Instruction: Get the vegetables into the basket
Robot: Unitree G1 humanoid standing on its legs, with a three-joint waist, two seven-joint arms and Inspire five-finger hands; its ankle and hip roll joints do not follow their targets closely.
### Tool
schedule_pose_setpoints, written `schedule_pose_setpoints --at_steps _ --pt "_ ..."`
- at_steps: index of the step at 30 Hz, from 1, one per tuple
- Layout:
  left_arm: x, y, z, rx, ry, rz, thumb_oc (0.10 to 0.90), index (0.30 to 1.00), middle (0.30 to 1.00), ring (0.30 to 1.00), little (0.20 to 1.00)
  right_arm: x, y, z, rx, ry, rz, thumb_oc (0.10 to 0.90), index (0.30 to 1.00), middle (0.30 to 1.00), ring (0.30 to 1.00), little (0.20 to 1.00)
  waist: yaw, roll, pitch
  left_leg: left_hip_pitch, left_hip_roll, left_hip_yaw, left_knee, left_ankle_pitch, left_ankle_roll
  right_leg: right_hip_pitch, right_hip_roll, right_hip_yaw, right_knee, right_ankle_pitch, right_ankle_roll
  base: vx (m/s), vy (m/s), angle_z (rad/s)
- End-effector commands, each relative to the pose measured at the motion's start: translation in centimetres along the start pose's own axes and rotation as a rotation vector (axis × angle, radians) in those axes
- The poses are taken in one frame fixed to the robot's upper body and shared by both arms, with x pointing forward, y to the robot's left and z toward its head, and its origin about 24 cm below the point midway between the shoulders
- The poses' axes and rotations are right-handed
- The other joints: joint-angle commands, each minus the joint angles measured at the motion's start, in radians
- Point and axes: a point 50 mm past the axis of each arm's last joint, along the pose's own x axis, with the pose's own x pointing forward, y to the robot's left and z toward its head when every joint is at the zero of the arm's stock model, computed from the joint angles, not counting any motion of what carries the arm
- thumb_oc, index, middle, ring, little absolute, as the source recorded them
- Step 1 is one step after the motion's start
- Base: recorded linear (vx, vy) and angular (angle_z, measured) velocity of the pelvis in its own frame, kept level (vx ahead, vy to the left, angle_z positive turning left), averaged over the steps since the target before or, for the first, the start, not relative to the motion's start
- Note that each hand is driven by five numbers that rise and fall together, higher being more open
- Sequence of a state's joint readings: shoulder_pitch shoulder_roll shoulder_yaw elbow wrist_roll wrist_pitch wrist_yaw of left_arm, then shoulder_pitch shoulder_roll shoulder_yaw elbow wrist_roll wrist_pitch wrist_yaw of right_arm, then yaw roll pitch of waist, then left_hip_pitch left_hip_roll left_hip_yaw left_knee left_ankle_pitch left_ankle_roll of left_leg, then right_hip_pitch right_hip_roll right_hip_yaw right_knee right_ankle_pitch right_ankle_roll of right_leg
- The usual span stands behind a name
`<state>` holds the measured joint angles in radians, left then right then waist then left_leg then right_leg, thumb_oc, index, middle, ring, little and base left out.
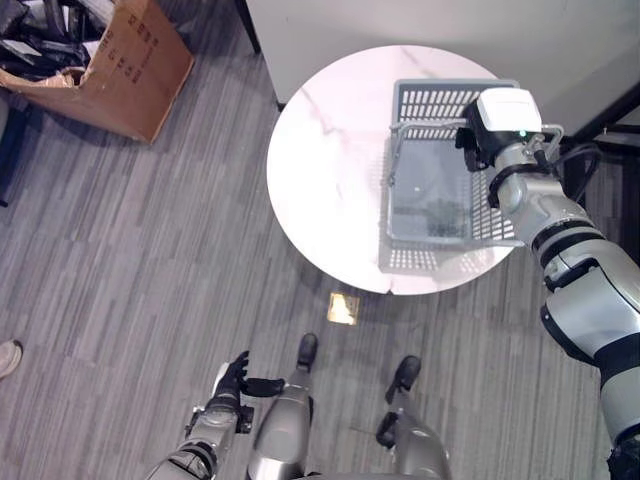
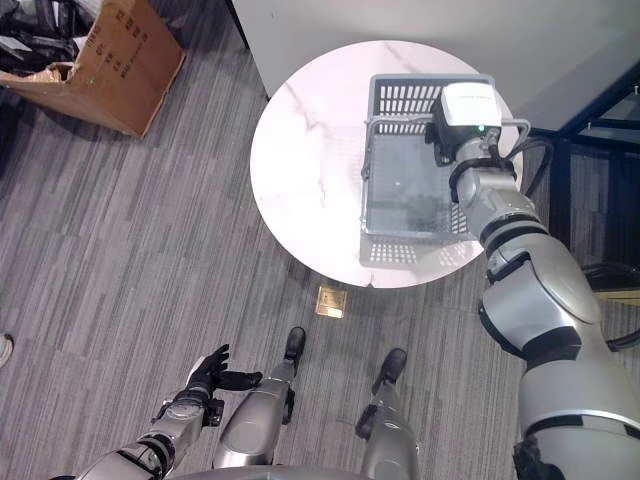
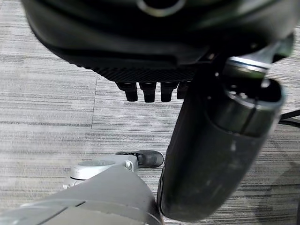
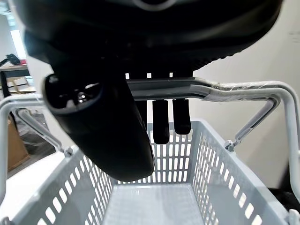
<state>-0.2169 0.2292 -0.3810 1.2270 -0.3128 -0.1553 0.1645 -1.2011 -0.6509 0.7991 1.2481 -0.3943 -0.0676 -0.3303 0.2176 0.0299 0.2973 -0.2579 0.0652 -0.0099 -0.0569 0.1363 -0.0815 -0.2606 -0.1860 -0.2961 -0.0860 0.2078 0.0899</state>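
On the round table [image 1: 320, 170], the grey basket [image 4: 154, 206] sits below the right robot hand [image 4: 108, 126], whose fingers curl over its handle [image 4: 243, 89].

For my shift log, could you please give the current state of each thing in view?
Basket: upright on the round table, empty, handle raised.
Right robot hand: fingers hooked over the basket handle.
Left robot hand: open, idle, well above the floor.
Cardboard box: on the floor, open.

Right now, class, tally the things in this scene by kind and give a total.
Grey baskets: 1
Round white tables: 1
Cardboard boxes: 1
Vegetables: 0
Robot hands: 2, left hand well above the carpet, right hand at the basket handle
Total: 5
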Motion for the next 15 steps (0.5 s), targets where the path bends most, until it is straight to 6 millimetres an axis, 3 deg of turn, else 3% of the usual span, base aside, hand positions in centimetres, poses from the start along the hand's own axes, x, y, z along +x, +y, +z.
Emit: schedule_pose_setpoints --at_steps 1,4,5,11,12,13,15 --pt "-0.8 1.2 -3.5 0.116 0.112 0.015 0.9 1.0 1.0 1.0 1.0 -0.1 -0.6 -1.9 -0.013 0.069 0.005 0.4 0.3 0.3 0.3 0.3 -0.014 -0.035 -0.003 0.002 0.009 0.016 -0.03 -0.01 -0.022 0.064 -0.085 0.07 -0.001 0.009 0.122 -0.04 0.011 -0.05" --pt "-0.8 1.3 -3.6 0.121 0.118 0.013 0.9 1.0 1.0 1.0 1.0 -0.5 0.5 -1.9 0.02 0.062 0.036 0.4 0.3 0.3 0.3 0.3 -0.023 -0.038 -0.006 0.008 0.011 0.022 -0.03 -0.011 -0.022 0.065 -0.083 0.077 -0.001 0.009 0.119 -0.06 0.001 -0.13" --pt "-0.8 1.6 -3.7 0.118 0.127 0.019 0.9 1.0 1.0 1.0 1.0 -0.7 1.4 -0.4 0.075 0.014 0.059 0.4 0.3 0.3 0.3 0.3 -0.039 -0.046 -0.006 0.014 0.017 0.036 -0.03 -0.01 -0.024 0.057 -0.079 0.089 0.001 0.011 0.115 -0.1 -0.01 -0.15" --pt "-0.9 1.7 -3.9 0.123 0.134 0.023 0.9 1.0 1.0 1.0 1.0 -0.7 2.4 1.7 0.121 -0.037 0.091 0.4 0.3 0.3 0.3 0.3 -0.049 -0.049 -0.005 0.016 0.023 0.043 -0.03 -0.007 -0.026 0.049 -0.073 0.098 0.002 0.014 0.111 -0.05 -0.008 -0.19" --pt "-0.9 1.8 -3.9 0.123 0.135 0.024 0.9 1.0 1.0 1.0 1.0 -0.7 2.4 1.9 0.118 -0.042 0.092 0.557 0.52 0.52 0.52 0.52 -0.05 -0.049 -0.006 0.015 0.024 0.044 -0.03 -0.006 -0.027 0.048 -0.073 0.098 0.002 0.014 0.111 -0.02 -0.011 -0.05" --pt "-0.9 1.8 -3.9 0.122 0.135 0.026 0.9 1.0 1.0 1.0 1.0 -0.6 2.4 2.0 0.109 -0.04 0.096 0.9 1.0 1.0 1.0 1.0 -0.05 -0.049 -0.006 0.014 0.025 0.043 -0.03 -0.005 -0.027 0.047 -0.072 0.097 0.002 0.014 0.111 -0.05 -0.019 -0.03" --pt "-0.9 1.8 -4.0 0.122 0.135 0.024 0.9 1.0 1.0 1.0 1.0 -0.5 2.4 2.0 0.099 -0.033 0.098 0.9 1.0 1.0 1.0 1.0 -0.05 -0.046 -0.007 0.011 0.025 0.044 -0.03 -0.004 -0.028 0.045 -0.071 0.098 0.0 0.015 0.111 -0.04 -0.018 0.0"
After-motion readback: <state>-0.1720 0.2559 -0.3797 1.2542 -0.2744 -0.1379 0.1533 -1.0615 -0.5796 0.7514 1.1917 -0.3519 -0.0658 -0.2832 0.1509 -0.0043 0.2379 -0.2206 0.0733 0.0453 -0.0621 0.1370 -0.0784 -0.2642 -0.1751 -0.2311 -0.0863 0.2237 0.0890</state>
